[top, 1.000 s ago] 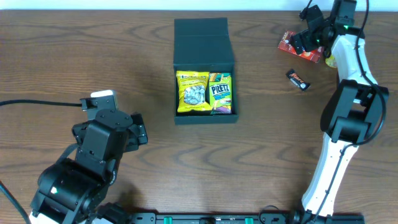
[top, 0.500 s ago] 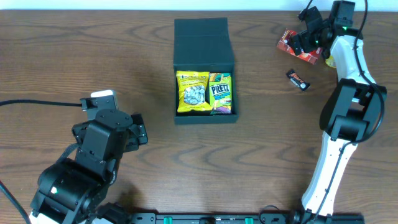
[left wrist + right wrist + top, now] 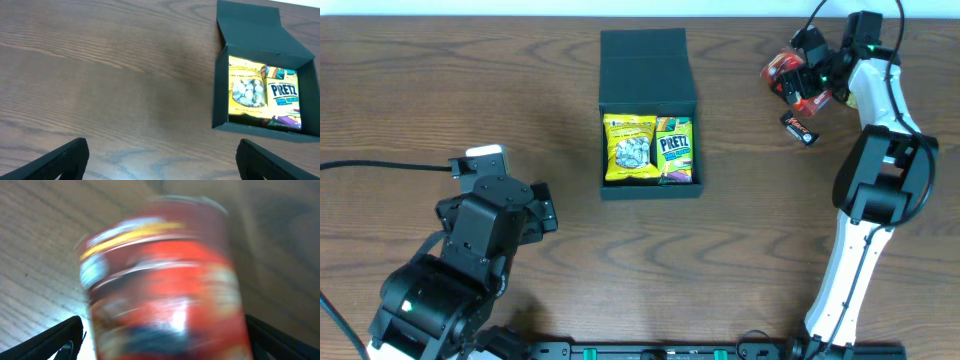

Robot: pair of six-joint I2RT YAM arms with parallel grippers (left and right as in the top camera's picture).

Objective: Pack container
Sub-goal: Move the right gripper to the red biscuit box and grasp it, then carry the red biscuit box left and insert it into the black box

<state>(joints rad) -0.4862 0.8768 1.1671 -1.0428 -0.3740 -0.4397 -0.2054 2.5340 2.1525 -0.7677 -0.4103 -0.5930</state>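
Cardboard container [image 3: 650, 190] is looking light, stiff; lift by its flap [image 3: 645, 58]. Right gripper [image 3: 798, 78] is pinching red pack [image 3: 780, 72]; left gripper [image 3: 159, 159] is gaping.

Even, soft light; heavy blur on the red pack [image 3: 165, 280] in right wrist view.

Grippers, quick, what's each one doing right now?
Left gripper: open, holding nothing.
Right gripper: closed on the red snack pack.
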